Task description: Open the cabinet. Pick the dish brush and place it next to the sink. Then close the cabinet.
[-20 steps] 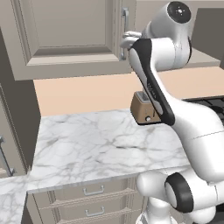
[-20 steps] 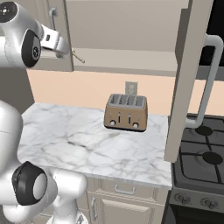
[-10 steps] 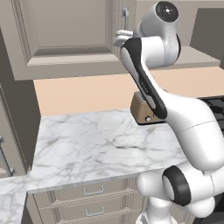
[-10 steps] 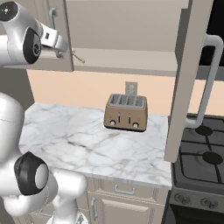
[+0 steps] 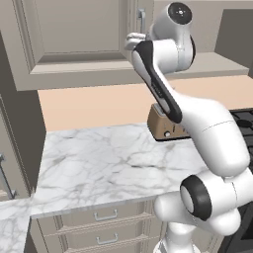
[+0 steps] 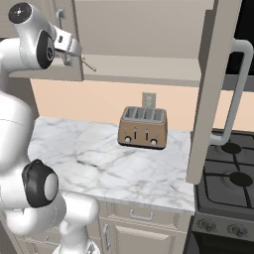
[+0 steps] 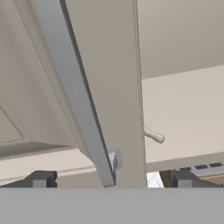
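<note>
marble counter [image 5: 99, 163] with grey veins runs under the cabinet [image 5: 74, 44], peach wall behind, drawers below. toaster [image 6: 144, 127] sits at the counter's back, toward the stove [image 6: 233, 178] end. gripper [image 7: 109, 177] is raised at the cabinet's door, jaws spread wide either side of the silver handle [image 7: 76, 96], grasping nothing. brush [image 7: 154, 135]: just a pale handle tip on the cabinet shelf shows past the door edge; its head is hidden.
</note>
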Robot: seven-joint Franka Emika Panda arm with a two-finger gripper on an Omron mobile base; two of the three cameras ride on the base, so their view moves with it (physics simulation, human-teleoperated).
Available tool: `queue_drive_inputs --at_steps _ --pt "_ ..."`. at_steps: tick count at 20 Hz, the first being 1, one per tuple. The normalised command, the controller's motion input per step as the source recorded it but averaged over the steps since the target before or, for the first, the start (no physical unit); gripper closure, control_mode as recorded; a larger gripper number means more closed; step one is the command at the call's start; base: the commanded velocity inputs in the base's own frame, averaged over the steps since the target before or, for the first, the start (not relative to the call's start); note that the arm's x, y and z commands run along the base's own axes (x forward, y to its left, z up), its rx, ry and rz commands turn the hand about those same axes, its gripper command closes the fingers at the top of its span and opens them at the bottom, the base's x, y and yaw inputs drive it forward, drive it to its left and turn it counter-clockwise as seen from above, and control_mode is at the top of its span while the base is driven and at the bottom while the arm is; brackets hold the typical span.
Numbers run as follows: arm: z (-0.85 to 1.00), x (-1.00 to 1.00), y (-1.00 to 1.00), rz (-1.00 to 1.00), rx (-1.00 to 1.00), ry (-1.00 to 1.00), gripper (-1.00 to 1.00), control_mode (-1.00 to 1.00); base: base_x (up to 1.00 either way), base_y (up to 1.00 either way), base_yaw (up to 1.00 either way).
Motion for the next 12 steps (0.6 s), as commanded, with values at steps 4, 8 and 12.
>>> queue_drive_inputs --at_steps 4,8,12 --pt "-0.04 0.35 0.08 0.00 0.00 0.00 -1.00 -1.00 0.00 0.00 0.00" --pt "-0.03 0.32 0.07 0.00 0.00 0.00 -1.00 -1.00 0.00 0.00 0.00" --pt "0.00 0.22 0.00 0.00 0.00 0.01 -1.00 -1.00 0.00 0.00 0.00"
